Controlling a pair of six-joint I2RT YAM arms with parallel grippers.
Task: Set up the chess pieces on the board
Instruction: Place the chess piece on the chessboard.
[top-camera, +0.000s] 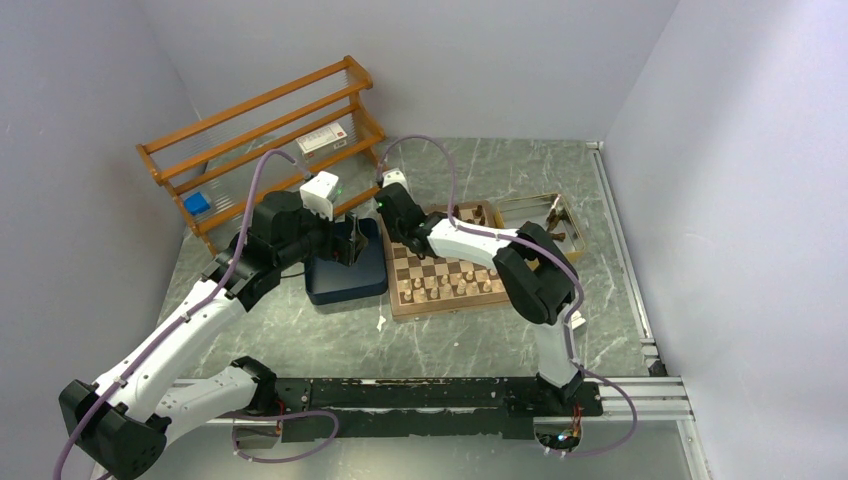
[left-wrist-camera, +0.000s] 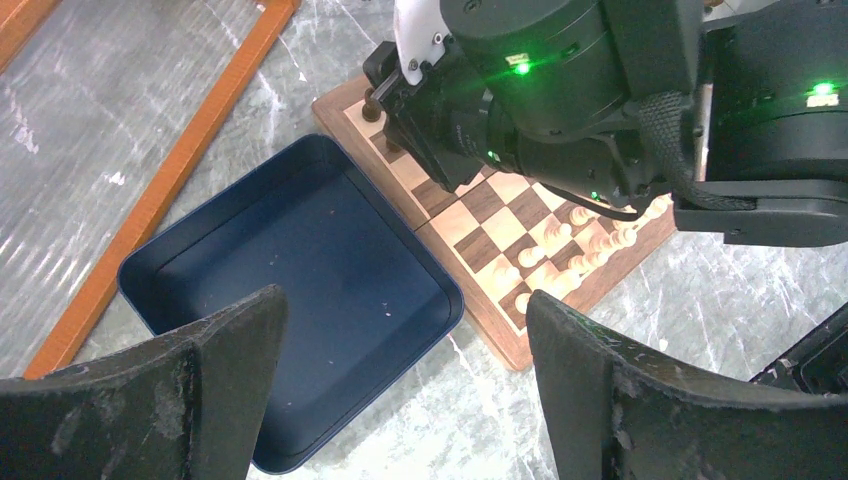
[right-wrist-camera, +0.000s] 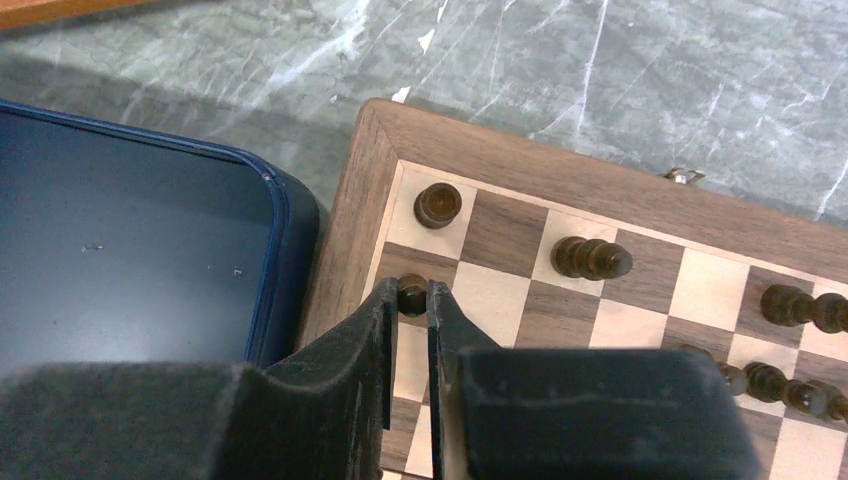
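Note:
The board (right-wrist-camera: 352, 210) (top-camera: 395, 300) (left-wrist-camera: 340, 105) lies right of a dark blue tray. My right gripper (right-wrist-camera: 411, 296) is shut on a small dark chess piece (right-wrist-camera: 412, 290) over a dark square in the board's far left corner area. Another dark piece (right-wrist-camera: 438, 204) stands on the corner square, and more dark pieces (right-wrist-camera: 590, 259) stand along the far rows. Pale pieces (left-wrist-camera: 560, 250) fill the near rows. In the top view the right gripper (top-camera: 392, 222) is at the board's far left corner. My left gripper (left-wrist-camera: 405, 390) (top-camera: 345, 245) hangs open over the tray, holding nothing.
The dark blue tray (top-camera: 345, 280) (left-wrist-camera: 300, 270) (right-wrist-camera: 150, 260) touches the board's left side. An orange wooden rack (top-camera: 265, 135) stands at the back left. A shallow wooden box (top-camera: 555, 220) with a few pieces lies beside the far part of the board's right side.

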